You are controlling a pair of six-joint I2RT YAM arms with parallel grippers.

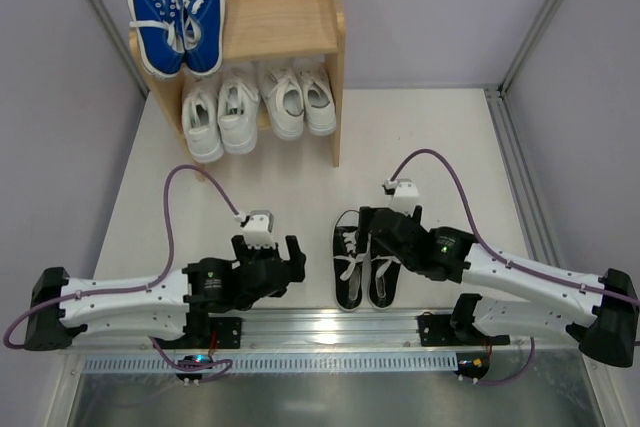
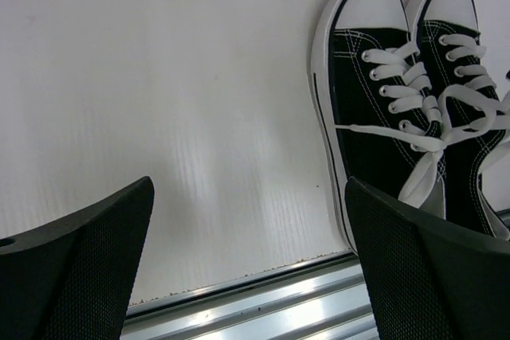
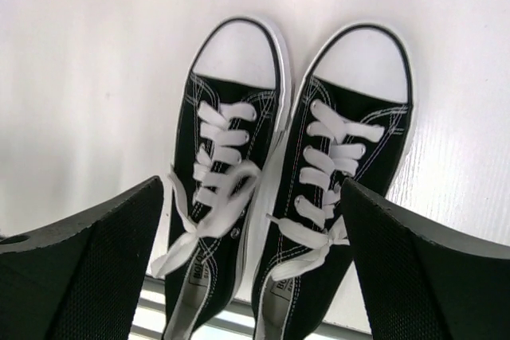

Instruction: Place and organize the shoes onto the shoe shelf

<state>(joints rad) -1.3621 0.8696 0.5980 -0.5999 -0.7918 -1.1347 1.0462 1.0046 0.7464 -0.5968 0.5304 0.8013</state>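
**On the table's near edge, the last pair is waiting**

Beside the aluminium rail [image 1: 330,327] at my end of the white table [image 1: 280,187], the black canvas sneakers with white laces and toe caps [image 1: 352,277] are sitting side by side, touching. Their toes are pointing toward the small two-tier rack of light wood [image 1: 290,12] at the far side. I am reading this as the closing step. The blue canvas pair [image 1: 177,15] is occupying the left half of the top tier and the two all-white pairs [image 1: 220,117] [image 1: 298,97] are filling the lower tier, so only the black pair is lacking a place (bare wood is showing on the top tier's right half).

The right gripper [image 3: 251,197] is hovering over the black pair with its jaws spread wide and gripping nothing; in its wrist view both shoes are lying between the fingers [image 3: 88,260]. The left gripper [image 2: 249,185] is likewise gaping and holding nothing, hanging over bare table with the black pair off to its right.

Next, I am expecting the right arm to be lowering onto one shoe, closing across its collar, then carrying it to the top tier just beside the blue pair. I cannot tell how high the fingers are riding, and the laces are trailing loose, so I am planning a slow descent.
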